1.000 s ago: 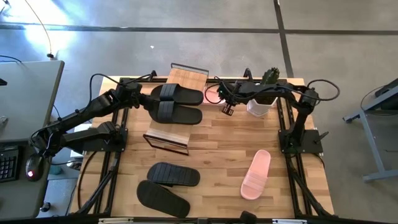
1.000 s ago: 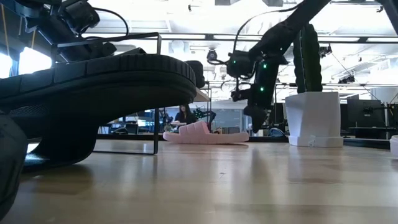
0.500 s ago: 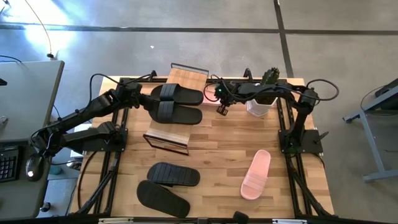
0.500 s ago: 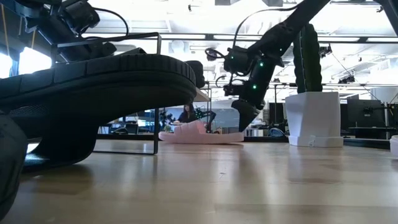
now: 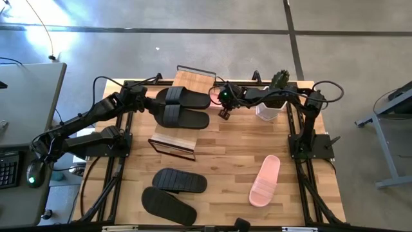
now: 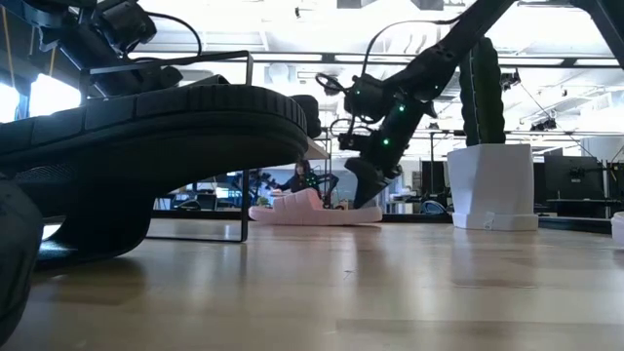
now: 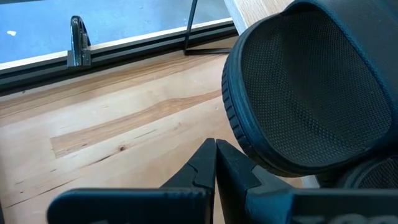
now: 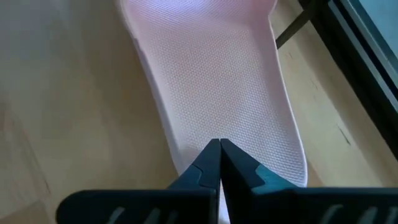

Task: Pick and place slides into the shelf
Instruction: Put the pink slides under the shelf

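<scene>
The right gripper [image 8: 219,144], fingers pressed together and holding nothing, hovers over a pink slide [image 8: 214,81] at the worktop's far edge, beside the shelf [image 5: 175,140]. The left gripper [image 7: 216,147], also closed and empty, is next to a black slide [image 7: 311,87].

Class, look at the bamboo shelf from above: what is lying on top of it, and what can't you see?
Two black slides lie side by side across the shelf, toes overhanging toward the left gripper. The boards beneath them are covered. The left gripper sits at their toe end.
</scene>
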